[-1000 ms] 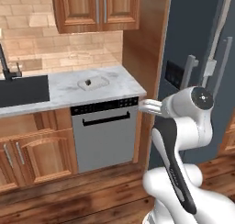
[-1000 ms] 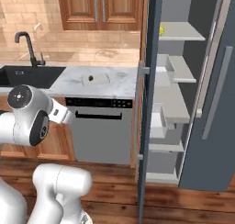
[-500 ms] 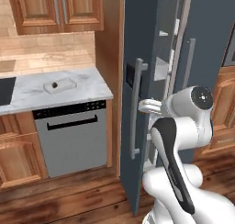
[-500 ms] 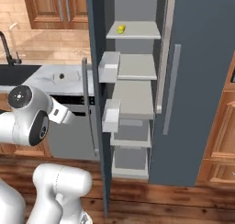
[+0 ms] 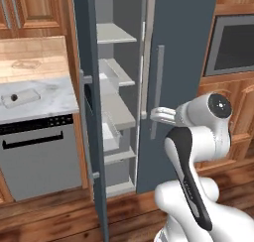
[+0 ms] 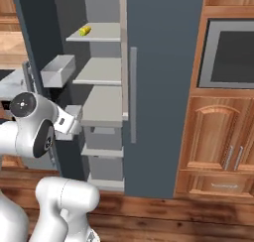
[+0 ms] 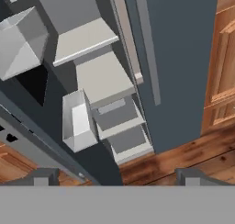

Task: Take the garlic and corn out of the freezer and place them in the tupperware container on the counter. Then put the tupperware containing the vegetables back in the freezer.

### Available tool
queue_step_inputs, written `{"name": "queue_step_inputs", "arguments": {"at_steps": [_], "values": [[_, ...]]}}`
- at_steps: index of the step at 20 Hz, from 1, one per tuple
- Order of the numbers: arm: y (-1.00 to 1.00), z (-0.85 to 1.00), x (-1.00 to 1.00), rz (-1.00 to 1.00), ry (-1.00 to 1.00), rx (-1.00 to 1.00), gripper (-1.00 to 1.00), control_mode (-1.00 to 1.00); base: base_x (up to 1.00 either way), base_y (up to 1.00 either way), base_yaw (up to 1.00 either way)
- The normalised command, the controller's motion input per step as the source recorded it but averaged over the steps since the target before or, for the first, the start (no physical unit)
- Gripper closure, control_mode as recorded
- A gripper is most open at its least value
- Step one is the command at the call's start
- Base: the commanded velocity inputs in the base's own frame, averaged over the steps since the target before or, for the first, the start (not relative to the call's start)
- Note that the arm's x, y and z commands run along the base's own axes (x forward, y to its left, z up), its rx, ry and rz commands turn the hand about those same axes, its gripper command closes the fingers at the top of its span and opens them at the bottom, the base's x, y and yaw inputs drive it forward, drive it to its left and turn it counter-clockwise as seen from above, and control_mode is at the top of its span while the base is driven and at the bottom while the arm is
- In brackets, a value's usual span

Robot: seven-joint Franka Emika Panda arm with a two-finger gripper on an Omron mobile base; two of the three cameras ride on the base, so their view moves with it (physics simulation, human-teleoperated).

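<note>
The freezer stands open, its long door swung out edge-on. The yellow corn lies on an upper shelf. My gripper hangs at mid height in front of the shelves, open and holding nothing. In the hand view its fingertips stand wide apart, the gripper looking down at the lower shelves and drawers. On the counter at far left lies the clear tupperware container, with a small dark lump in it, by its look the garlic.
A grey dishwasher sits under the counter. Pale door bins jut from the open door. A built-in oven and wooden cabinets flank the freezer on the right. The floor is wood.
The whole picture has shifted left: the base has driven right, bringing the open freezer to the middle and pushing the counter to the edge. The gripper stays open.
</note>
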Motion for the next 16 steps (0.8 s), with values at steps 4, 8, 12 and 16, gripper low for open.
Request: {"name": "queue_step_inputs", "arguments": {"at_steps": [4,8,12,16], "values": [[0.0,0.0,0.0,0.0,0.0,0.0,-1.0,1.0,0.14,-0.44,0.0],[0.0,0.0,0.0,0.0,0.0,0.0,-1.0,1.0,0.42,-0.12,0.0],[0.0,0.0,0.0,0.0,0.0,0.0,-1.0,1.0,0.68,0.0,0.05],[0.0,0.0,0.0,0.0,0.0,0.0,-1.0,1.0,0.84,-0.01,0.07]]}}
